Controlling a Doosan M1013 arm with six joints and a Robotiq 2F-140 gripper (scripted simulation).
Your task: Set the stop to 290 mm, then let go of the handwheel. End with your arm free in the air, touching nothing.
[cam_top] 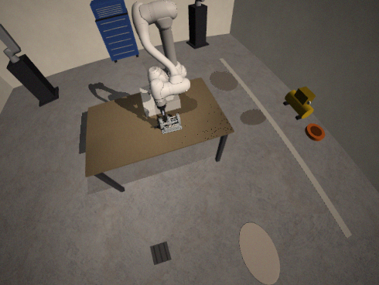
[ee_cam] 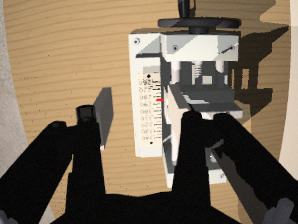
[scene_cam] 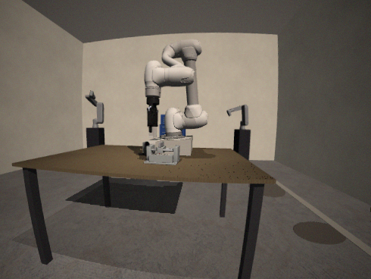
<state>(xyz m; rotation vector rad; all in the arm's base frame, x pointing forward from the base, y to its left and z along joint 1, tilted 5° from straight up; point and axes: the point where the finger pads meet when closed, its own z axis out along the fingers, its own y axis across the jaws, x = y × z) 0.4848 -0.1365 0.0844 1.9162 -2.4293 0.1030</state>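
White arm (scene_cam: 188,81), black gripper (ee_cam: 140,119).
There's a smooth, off-white arm with fat rounded joints and tubular links, a darker grey band near its top joint, a black wrist section under the last white link, and matte black gripper fingers carrying flat grey pads at their tips.
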